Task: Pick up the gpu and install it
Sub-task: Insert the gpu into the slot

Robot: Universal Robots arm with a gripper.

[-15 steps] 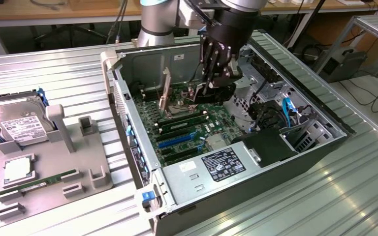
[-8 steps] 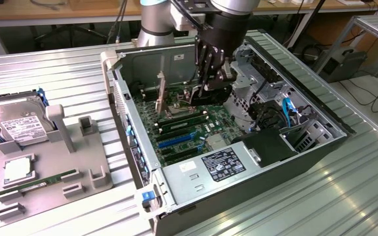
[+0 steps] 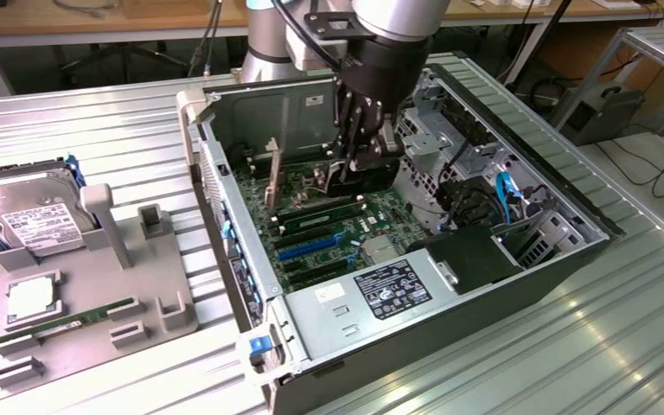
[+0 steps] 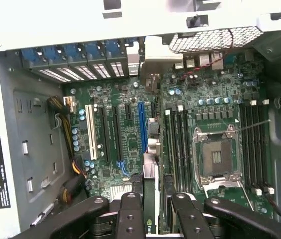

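An open computer case [image 3: 563, 259] lies on its side on a ribbed metal table [image 3: 101, 130], its motherboard [image 4: 220, 99] facing up. A robot arm reaches down into the case. Its pincer [image 3: 363, 154] is partly closed, and its two black fingers [image 4: 130, 214] clamp the gpu [image 4: 150, 199] between them.

In the wrist view the gpu is seen edge-on as a narrow dark strip with a green rim. Its long axis runs parallel to the expansion slots, just beside the blue slot [image 4: 141, 127]. Its far end points toward the case's rear wall, where a row of blue clips [image 4: 70, 52] sits. A silvery metal piece shows at that end, but its shape is hard to make out. The near end is cut off at the picture's edge, and the fingers cover both faces of the card. In the exterior view, the fingers and shadow hide most of the card. Whether the card touches a slot cannot be told.

Right beside the case, a grey tray [image 3: 176, 316] on the table holds a hard drive [image 3: 32, 216] and a green memory stick [image 3: 61, 322].
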